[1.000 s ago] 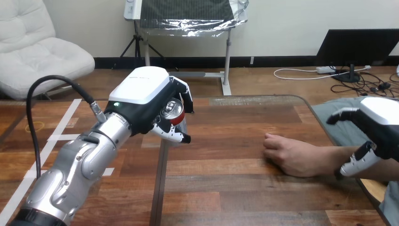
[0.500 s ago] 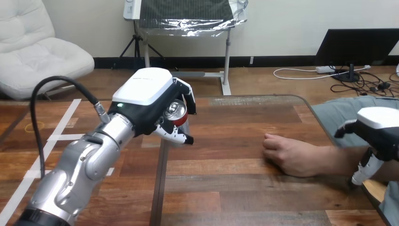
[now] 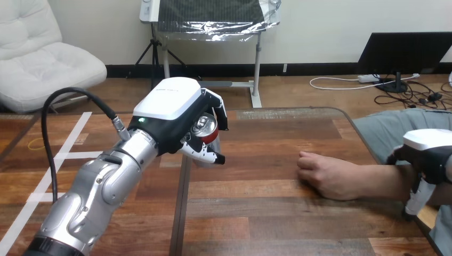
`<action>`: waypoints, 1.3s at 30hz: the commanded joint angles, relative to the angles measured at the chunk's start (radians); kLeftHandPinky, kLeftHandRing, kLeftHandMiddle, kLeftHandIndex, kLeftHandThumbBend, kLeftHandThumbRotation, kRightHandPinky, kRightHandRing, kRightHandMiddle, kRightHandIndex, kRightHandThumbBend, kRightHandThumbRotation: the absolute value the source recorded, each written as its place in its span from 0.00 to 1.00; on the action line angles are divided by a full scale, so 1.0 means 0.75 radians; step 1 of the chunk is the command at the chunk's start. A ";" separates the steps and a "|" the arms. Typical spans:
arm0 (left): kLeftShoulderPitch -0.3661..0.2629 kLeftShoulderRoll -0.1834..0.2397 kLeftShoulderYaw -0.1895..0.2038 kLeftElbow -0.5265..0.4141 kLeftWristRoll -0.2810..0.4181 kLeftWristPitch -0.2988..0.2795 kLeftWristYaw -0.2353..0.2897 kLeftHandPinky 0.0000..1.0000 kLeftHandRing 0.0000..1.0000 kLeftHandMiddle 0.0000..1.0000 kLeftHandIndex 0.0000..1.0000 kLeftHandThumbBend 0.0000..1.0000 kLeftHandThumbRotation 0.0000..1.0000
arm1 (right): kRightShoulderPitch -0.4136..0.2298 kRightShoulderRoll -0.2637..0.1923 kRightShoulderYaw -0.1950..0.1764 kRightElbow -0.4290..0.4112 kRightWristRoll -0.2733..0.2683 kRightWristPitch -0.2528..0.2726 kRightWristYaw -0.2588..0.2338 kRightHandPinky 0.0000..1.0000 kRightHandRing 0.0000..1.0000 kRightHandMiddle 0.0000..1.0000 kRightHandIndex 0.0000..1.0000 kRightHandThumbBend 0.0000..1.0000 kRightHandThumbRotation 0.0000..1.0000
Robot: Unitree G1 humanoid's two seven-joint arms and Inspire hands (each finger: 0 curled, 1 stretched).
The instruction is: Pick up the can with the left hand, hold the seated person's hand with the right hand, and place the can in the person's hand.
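Note:
My left hand hovers above the table's left part, fingers and thumb curled round a red can whose silver top faces the camera. The can is held clear of the wood, tilted. The person's hand rests on the table at the right, loosely closed, its forearm running off to the right. My right hand sits on top of that forearm, well behind the wrist, at the view's right edge. I cannot tell whether it grips the forearm.
A gap between two tabletop sections runs front to back just under the can. The table's rounded far right corner lies beyond the person's hand. Bare wood stretches between the can and the person's hand.
My right hand has dropped from above the forearm down onto it and shifted slightly right. My left hand has carried the can a little to the right. The person's hand has stayed still.

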 commanded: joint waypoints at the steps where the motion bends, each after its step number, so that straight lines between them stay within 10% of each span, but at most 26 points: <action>1: -0.074 -0.011 0.019 -0.074 0.002 -0.018 0.023 0.33 0.39 0.46 0.48 0.65 0.00 | -0.156 0.004 0.045 0.074 -0.045 0.010 -0.011 0.89 0.92 0.92 0.86 0.80 0.04; 39: -0.069 -0.016 0.016 -0.070 0.013 -0.034 -0.002 0.30 0.36 0.44 0.47 0.64 0.00 | -0.350 0.109 0.264 0.495 -0.118 -0.032 -0.195 0.88 0.89 0.89 0.85 0.75 0.09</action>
